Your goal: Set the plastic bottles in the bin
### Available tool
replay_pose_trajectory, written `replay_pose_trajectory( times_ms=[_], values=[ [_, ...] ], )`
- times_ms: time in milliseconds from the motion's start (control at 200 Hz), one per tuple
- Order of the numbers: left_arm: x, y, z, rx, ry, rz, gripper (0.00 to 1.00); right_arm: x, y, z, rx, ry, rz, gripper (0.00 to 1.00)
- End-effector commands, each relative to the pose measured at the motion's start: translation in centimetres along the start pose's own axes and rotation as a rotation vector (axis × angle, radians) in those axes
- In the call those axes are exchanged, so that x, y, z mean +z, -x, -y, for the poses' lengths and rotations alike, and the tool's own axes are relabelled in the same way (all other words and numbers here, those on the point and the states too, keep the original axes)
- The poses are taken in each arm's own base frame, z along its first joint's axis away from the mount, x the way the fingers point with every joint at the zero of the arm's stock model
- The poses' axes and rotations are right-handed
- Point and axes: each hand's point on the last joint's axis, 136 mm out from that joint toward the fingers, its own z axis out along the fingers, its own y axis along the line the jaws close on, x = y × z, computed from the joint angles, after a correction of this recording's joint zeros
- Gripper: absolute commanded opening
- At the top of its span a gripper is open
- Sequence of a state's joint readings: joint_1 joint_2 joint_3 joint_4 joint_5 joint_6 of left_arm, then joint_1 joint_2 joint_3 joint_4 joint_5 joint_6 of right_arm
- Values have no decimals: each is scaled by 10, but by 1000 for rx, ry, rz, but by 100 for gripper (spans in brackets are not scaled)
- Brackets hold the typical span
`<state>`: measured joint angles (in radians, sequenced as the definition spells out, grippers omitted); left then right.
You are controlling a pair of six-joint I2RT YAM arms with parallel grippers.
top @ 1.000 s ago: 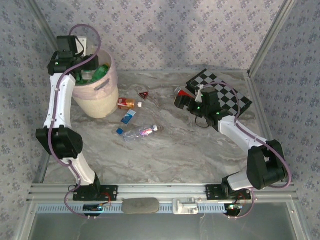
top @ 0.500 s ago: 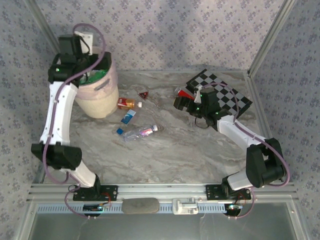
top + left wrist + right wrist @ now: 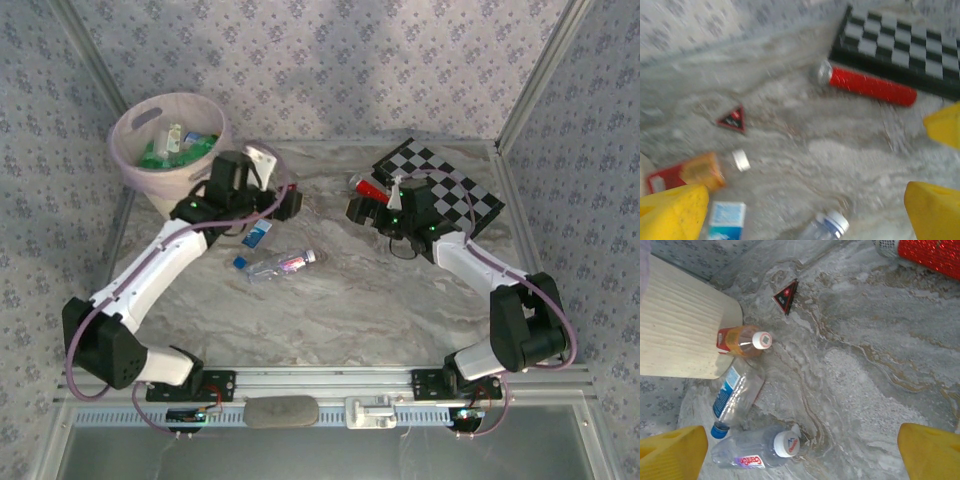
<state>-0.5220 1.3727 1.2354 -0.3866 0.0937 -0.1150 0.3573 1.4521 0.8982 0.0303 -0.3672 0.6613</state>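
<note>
Bare marble table point(image 3: 330, 310) stretches on the near side of both grippers, with patterned walls point(image 3: 350, 60) on 3 sides. The left gripper point(image 3: 805, 205) hangs spread wide and empty. Below it lie 3 bottles: an orange bottle point(image 3: 700, 172) to its left, a blue-labelled bottle point(image 3: 726, 220), and a clear bottle point(image 3: 827, 225). The bin point(image 3: 150, 185), holding more bottles point(image 3: 175, 145), stands behind it to the left. The right gripper point(image 3: 800, 455), also wide apart and empty, hovers near the red bar point(image 3: 930, 252).
</note>
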Motion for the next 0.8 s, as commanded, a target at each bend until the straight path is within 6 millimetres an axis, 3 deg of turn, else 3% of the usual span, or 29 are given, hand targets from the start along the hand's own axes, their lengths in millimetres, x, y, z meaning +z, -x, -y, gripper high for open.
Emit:
replay_pose_trajectory(
  times_ms=[0,190,340,520,795],
  values=[
    [7,-14,14,-48,-42,-7,100,2,-5,10,13,-8,5,99],
    [25,-85,5,-117,-11,-172,100,6,-24,27,71,-38,-17,99],
    [30,-125,-4,-118,22,-263,100,7,-33,34,94,-64,-40,99],
    [42,-159,-5,-108,14,-359,100,11,-32,31,105,-72,-40,99],
    [63,-193,-12,-110,57,-483,100,24,-32,19,92,-59,-64,99]
  ],
)
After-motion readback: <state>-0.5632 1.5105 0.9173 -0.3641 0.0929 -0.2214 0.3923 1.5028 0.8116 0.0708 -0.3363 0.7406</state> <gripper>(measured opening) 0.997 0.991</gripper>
